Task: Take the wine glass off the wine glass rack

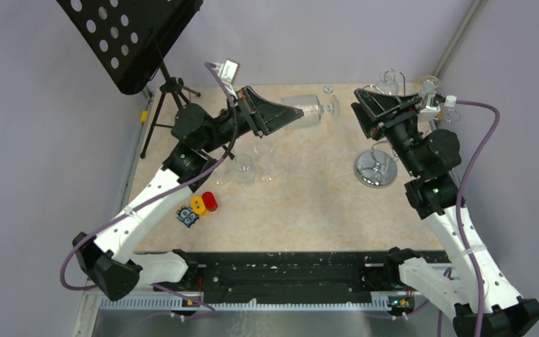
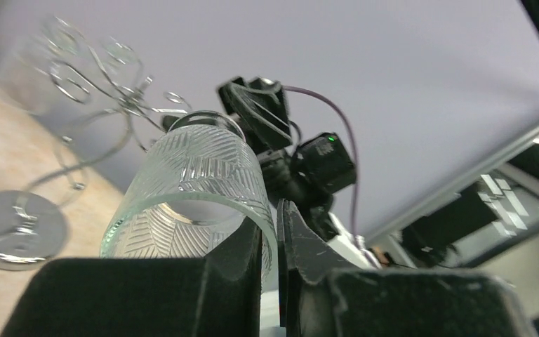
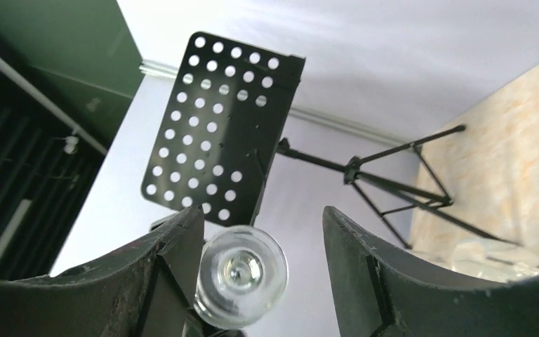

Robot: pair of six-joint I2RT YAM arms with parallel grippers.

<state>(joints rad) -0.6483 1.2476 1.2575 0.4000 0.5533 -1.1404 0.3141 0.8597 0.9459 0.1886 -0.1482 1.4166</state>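
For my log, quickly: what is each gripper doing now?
Left gripper: closed on the wine glass rim.
Right gripper: open, holding nothing.

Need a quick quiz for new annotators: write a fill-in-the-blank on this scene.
The left gripper is shut on a ___.
On the right gripper, the jaws stand ___.
The wine glass rack stands nearer the ___ arm.
The black music stand stands by the table's far ___ corner.
Missing: wine glass; open; right; left.
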